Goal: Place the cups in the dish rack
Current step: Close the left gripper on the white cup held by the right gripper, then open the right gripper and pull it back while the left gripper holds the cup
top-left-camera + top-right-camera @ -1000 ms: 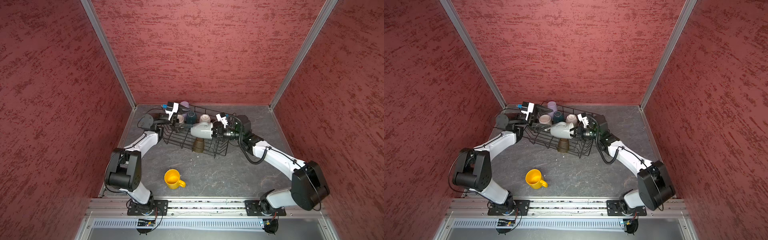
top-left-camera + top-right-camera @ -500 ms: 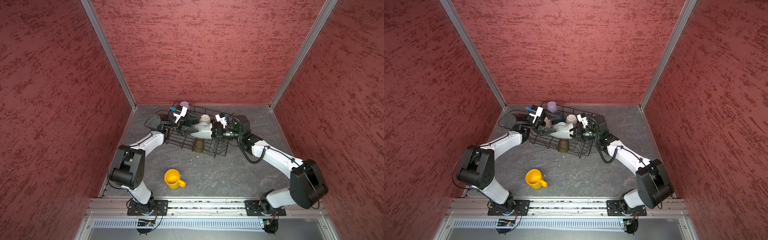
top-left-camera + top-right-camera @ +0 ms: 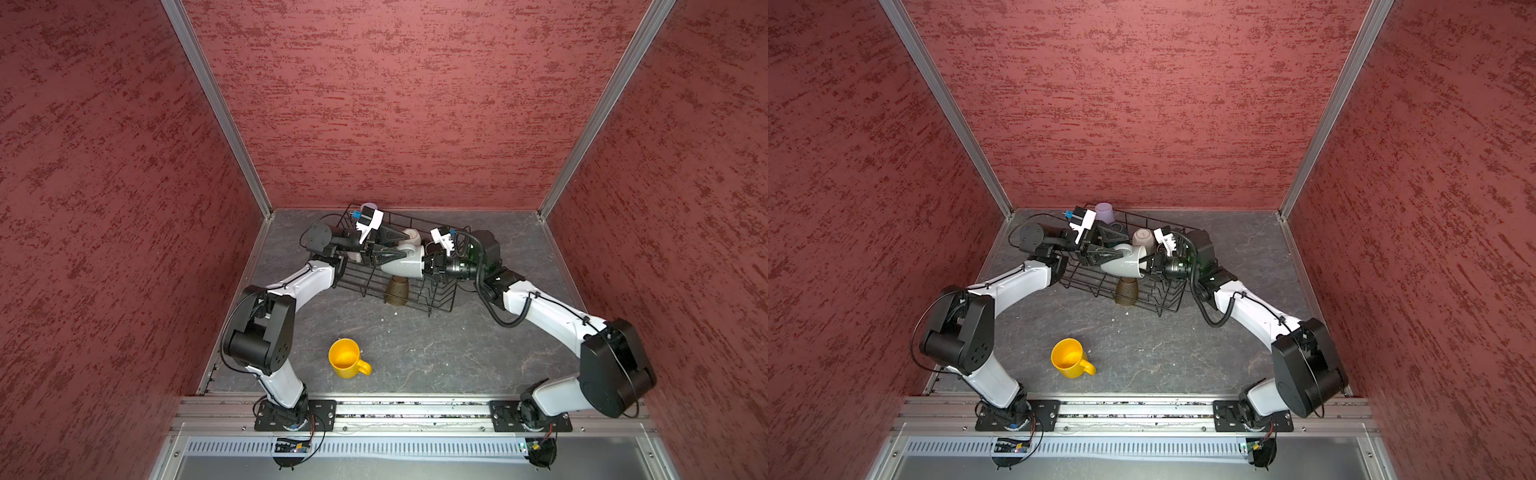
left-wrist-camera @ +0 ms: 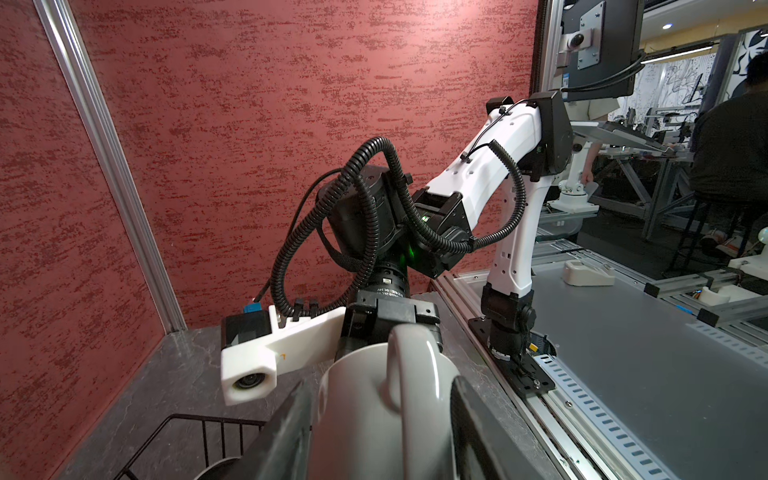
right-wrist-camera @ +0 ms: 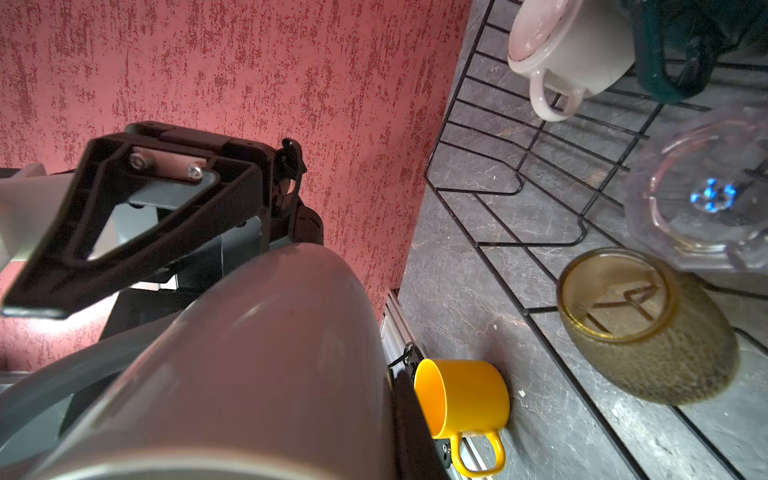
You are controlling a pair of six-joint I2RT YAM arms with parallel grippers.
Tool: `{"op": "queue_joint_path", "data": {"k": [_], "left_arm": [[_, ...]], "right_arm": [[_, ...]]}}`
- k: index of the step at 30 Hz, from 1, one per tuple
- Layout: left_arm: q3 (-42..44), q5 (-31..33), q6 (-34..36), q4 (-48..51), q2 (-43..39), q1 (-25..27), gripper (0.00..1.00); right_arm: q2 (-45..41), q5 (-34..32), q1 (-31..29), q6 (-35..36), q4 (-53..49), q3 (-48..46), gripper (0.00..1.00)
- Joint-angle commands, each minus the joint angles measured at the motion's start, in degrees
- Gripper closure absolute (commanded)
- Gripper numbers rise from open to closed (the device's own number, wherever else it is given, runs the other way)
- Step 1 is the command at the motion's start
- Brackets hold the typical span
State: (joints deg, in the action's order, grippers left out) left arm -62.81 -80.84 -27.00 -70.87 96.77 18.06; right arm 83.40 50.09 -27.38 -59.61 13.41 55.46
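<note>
A grey mug (image 3: pixel 405 264) (image 3: pixel 1125 266) lies sideways in the air over the black wire dish rack (image 3: pixel 440 309) (image 3: pixel 1163 311). My right gripper (image 3: pixel 426 264) (image 5: pixel 395 436) is shut on its rim. My left gripper (image 3: pixel 401 248) (image 4: pixel 380 388) has a finger against each side of the mug's base end, with the handle between them. In the rack are an upturned amber glass (image 3: pixel 397 291) (image 5: pixel 644 328), a clear glass (image 5: pixel 702 187), a white mug with a reddish inside (image 3: pixel 1144 239) (image 5: pixel 582 45), a dark teal cup (image 5: pixel 665 62) and a lavender cup (image 3: pixel 1104 212). A yellow mug (image 3: pixel 347 359) (image 5: pixel 465 390) stands on the table in front.
The rack sits at the back of the grey stone-look table (image 3: pixel 436 357), near the red back wall. Red side walls close in left and right. A metal rail (image 3: pixel 395 409) with both arm bases runs along the front edge.
My left gripper has moved right across the rack to the grey mug's base end, and its jaws have narrowed round it. The right gripper and the mug have stayed put.
</note>
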Motion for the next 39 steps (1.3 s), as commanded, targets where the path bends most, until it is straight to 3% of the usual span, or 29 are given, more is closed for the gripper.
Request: {"op": "queue_joint_path", "data": {"k": [1, 4, 11, 15, 25, 30, 34, 39], "left_arm": [[-1.41, 0.73, 2.76, 3.96, 0.35, 0.54, 0.50], [-1.62, 0.61, 4.35, 6.64, 0.26, 0.78, 0.57], [-2.32, 1.33, 5.62, 9.17, -0.16, 0.75, 0.89], [-3.01, 1.99, 6.53, 11.38, -0.94, 0.79, 1.00], [-5.10, 3.49, 13.57, 26.33, -4.74, 0.79, 1.00], [-5.78, 5.28, 19.45, 35.63, -7.23, 0.68, 1.00], [-6.74, 5.60, 23.47, 42.48, -8.73, 0.37, 1.00], [-7.93, 6.07, 27.67, 50.97, -10.30, -0.53, 1.00]], "right_arm": [[-1.05, -0.22, 0.22, -0.84, 5.05, 2.78, 1.00], [-1.05, -0.51, 0.22, -0.86, 5.09, 2.81, 1.00], [-0.78, -0.63, 0.22, -1.17, 5.62, 2.64, 1.00], [-0.60, -0.64, 0.17, -1.68, 6.41, 2.53, 1.00], [-0.51, -1.50, 0.22, -2.12, 7.42, 1.62, 0.99], [-0.56, -1.75, 0.21, -2.59, 8.42, 1.15, 0.85], [-0.78, -2.14, 0.24, -2.83, 8.73, 0.80, 0.69], [-1.29, -2.86, 0.26, -2.39, 8.10, 0.38, 0.57]]}}
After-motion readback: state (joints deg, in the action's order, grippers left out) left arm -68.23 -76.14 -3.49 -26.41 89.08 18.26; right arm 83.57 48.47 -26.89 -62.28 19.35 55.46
